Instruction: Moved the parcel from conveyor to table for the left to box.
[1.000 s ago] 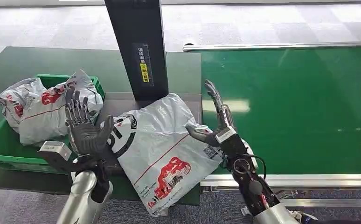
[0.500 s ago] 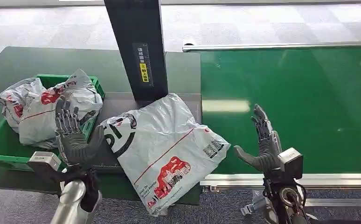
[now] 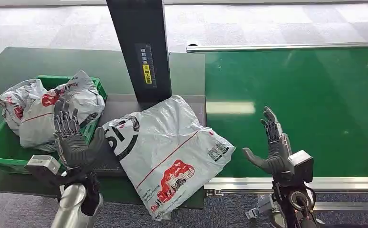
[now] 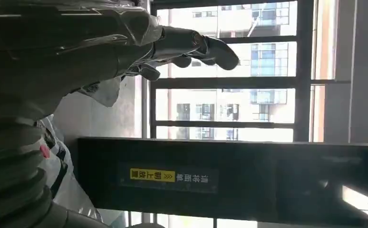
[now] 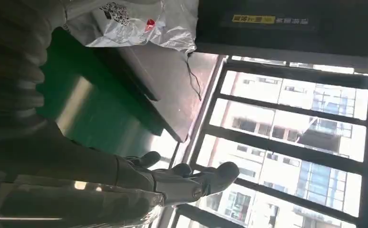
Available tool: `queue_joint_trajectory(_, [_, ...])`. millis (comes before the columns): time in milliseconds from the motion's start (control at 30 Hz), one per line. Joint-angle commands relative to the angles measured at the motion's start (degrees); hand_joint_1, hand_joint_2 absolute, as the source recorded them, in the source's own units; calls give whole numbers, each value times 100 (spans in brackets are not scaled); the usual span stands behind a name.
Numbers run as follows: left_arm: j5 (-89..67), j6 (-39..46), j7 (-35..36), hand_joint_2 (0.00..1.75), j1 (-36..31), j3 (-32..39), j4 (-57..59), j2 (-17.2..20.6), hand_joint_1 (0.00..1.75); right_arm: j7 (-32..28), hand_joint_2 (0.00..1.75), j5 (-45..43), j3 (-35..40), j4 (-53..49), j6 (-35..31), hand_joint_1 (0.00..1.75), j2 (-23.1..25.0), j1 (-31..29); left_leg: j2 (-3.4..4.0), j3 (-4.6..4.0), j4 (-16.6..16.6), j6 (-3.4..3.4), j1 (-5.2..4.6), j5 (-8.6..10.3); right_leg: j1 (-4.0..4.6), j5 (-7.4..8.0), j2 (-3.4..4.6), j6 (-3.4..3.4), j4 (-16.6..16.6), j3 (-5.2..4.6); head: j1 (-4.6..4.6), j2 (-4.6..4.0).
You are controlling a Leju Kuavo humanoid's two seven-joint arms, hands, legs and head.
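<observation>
Right hand point(image 3: 273, 151) withdrew; black post point(image 3: 141, 50) behind parcel point(image 3: 165, 147).

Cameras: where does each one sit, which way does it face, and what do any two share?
Head: high, looking down at the parcel, both hands open: left hand, right hand.
Left wrist: behind the left hand, facing the black post and windows.
Right wrist: behind the right hand, facing parcel and windows.
Shared: all three show post and parcel.
</observation>
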Motion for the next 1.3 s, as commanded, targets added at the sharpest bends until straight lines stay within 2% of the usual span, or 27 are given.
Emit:
queue_joint_trajectory(33, [128,-1,15,175,266,240,-58,6,0,12,175,-124,165,364,21,0,-17,180,2,20,-14,3,2,-1,2,2,5,-2,-17,20,2,0])
queue_joint_trajectory(100, [169,-38,15,175,373,264,-56,74,0,30,175,-211,209,490,-25,0,4,255,3,23,-16,2,3,-2,3,1,5,-2,-19,23,0,0])
queue_joint_trajectory(133, [172,-83,15,175,512,237,-130,163,0,259,175,-567,89,683,-200,0,141,168,4,18,-11,1,2,-3,2,-1,5,-2,-13,18,2,0])
queue_joint_trajectory(167, [217,-271,149,175,535,97,-115,296,0,527,175,-866,70,861,-228,0,142,44,11,23,-15,1,2,-4,2,0,13,-3,-17,20,0,0])
queue_joint_trajectory(200, [185,-454,339,175,498,-74,-44,433,0,535,175,-876,30,1004,-613,0,116,-97,20,21,-14,0,1,-4,2,3,22,-3,-15,15,0,0])
queue_joint_trajectory(267, [57,-638,605,175,373,-304,180,528,0,740,175,-1123,-29,1085,-645,0,51,-174,20,22,-18,1,0,-2,1,6,23,-3,-18,18,0,0])
queue_joint_trajectory(367, [-447,-837,1151,175,138,-721,730,564,0,823,175,-876,-121,1146,-1380,0,87,-95,-12,10,-15,3,-1,8,0,4,-10,-3,-16,14,0,0])
queue_joint_trajectory(400, [-1085,-726,1484,175,-3,-943,1132,602,0,816,175,-871,-157,1033,-1392,0,154,102,-12,9,-12,2,-2,5,-1,1,-11,-2,-12,13,0,0])
queue_joint_trajectory(433, [-1653,-588,1706,175,-101,-1157,1403,644,0,839,0,-825,-126,952,-1324,0,182,234,-19,14,-19,2,-1,9,0,2,-17,-3,-19,20,2,0])
queue_joint_trajectory(467, [-2014,-591,1832,175,-147,-1233,1597,630,0,822,0,-765,-139,901,-1258,0,256,307,-18,10,-11,1,-2,4,-2,-4,-18,-2,-9,15,0,0])
queue_joint_trajectory(500, [-3683,-662,3199,175,-582,-1737,2214,730,0,918,0,-342,-119,1036,-1218,0,361,111,-31,19,-22,2,-2,9,-2,-3,-29,-3,-20,27,2,2])
queue_joint_trajectory(600, [-4122,-1034,3136,175,-1077,-1578,3034,452,0,1107,0,-237,-420,1268,-1205,0,457,-128,-25,12,-17,1,-2,11,-1,2,-22,-5,-15,17,0,0])
queue_joint_trajectory(633, [-4274,-1214,3068,175,-1188,-1707,3164,450,0,1330,0,-195,-509,1292,-1257,0,437,-62,-21,10,-14,1,-4,10,-4,2,-18,-3,-10,12,0,0])
queue_joint_trajectory(700, [-4515,-1486,3167,175,-1381,-1878,3495,382,0,1336,0,-127,-659,1290,-1191,0,410,81,-24,10,-13,1,2,9,2,3,-25,-4,-14,16,0,0])
queue_joint_trajectory(767, [-4517,-1494,3168,175,-1389,-1869,3532,366,0,1328,0,-113,-680,1294,-1176,0,404,98,-36,11,-13,3,-1,9,-1,-2,-35,-2,-13,17,-2,0])
queue_joint_trajectory(933, [-4526,-1497,3164,175,-1364,-1846,3525,384,0,1330,0,-96,-687,1274,-1169,0,437,86,-12,13,-7,2,-2,3,-2,1,-14,-1,-8,18,0,0])
queue_joint_trajectory(1167, [-5144,-1627,3481,175,-1668,-1989,4227,280,0,1458,0,192,-1003,925,-1045,0,601,297,-25,30,-14,3,-3,10,-3,3,-29,-3,-13,40,0,0])
queue_joint_trajectory(1300, [-6020,-1561,4113,175,-1878,-2040,4930,154,0,1482,0,366,-1085,795,-970,0,674,387,-28,55,-9,5,-7,6,-7,-2,-29,-2,-5,69,0,0])
